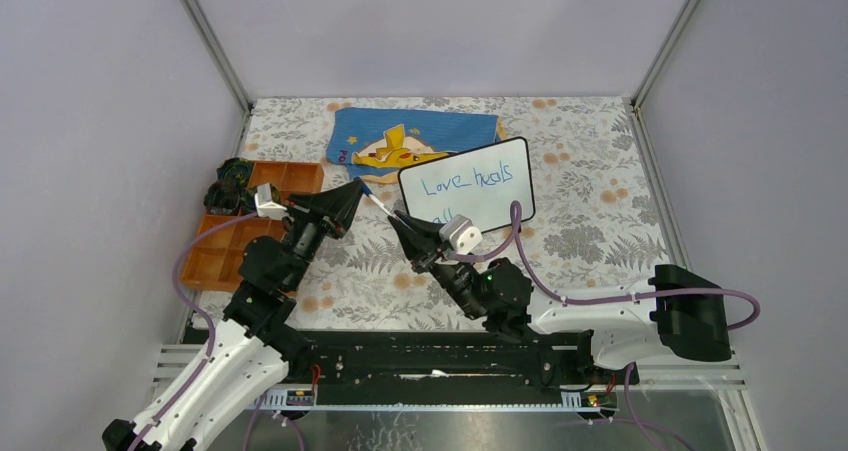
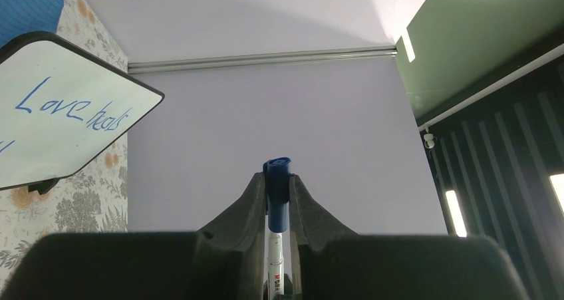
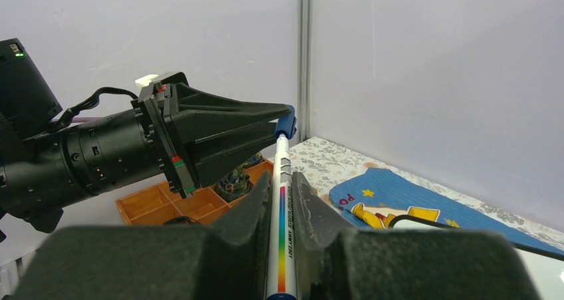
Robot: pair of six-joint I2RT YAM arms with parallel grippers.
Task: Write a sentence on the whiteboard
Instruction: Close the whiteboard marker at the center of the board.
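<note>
From my remote seat, the left arm (image 1: 215,371) and right arm (image 1: 590,321) look alike: white shells low down and black joints (image 1: 290,256) above. The left tool (image 1: 358,186) and right tool (image 1: 397,218) are black, tapered wedges. A lavender cable (image 1: 600,298) loops along each arm. Each wrist carries a pale grey camera block (image 1: 462,235) (the left arm also shows a green light (image 3: 18,54) and small red and green marks (image 3: 174,160)).
</note>
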